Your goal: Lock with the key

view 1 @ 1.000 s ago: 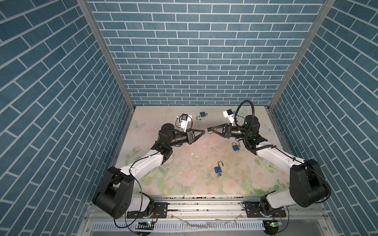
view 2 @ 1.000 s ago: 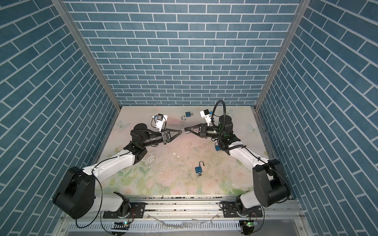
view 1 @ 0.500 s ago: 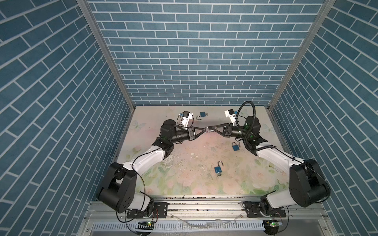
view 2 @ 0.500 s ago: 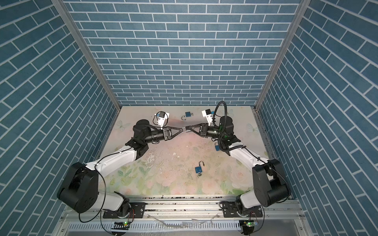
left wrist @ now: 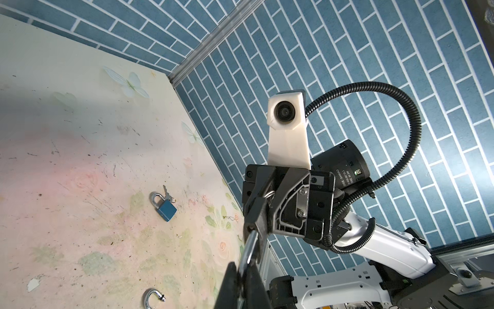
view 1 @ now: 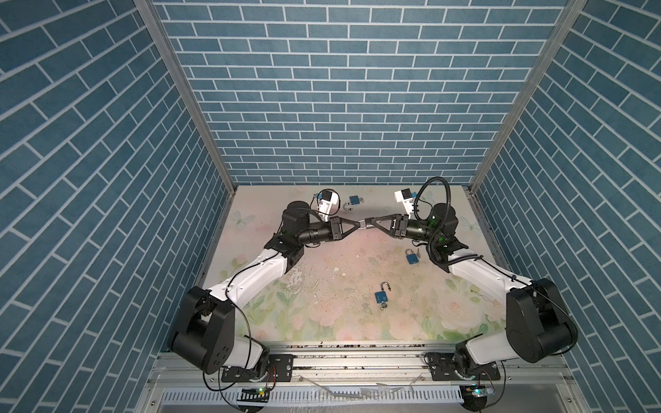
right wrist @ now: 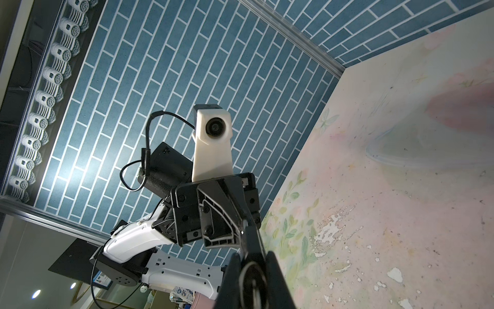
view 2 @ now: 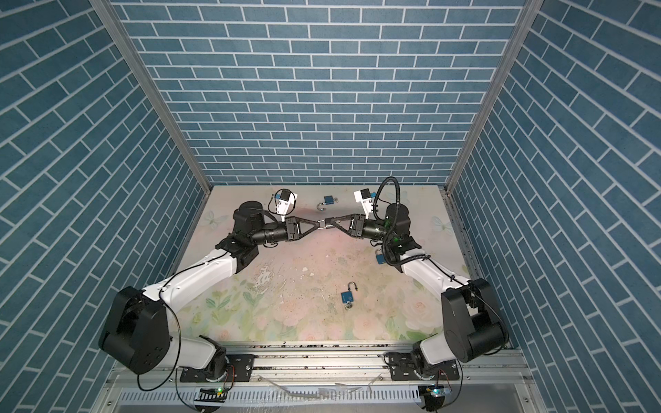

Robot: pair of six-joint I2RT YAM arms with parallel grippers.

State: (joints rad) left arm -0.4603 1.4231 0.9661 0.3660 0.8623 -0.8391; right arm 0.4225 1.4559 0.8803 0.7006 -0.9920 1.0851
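Both grippers meet tip to tip above the back middle of the table in both top views. My left gripper is shut on a thin silvery metal part of a padlock. Facing it, my right gripper is shut on the padlock's body. Whether the key sits in the lock cannot be made out.
Three more blue padlocks lie on the floral table: one with an open shackle at the back, one shut, with a key, by the right arm, and one open near the front. Brick-patterned walls close three sides.
The joined grippers have risen slightly and shifted toward the back wall. The left forearm has swung to a straighter line behind its gripper. Both grips are unchanged.
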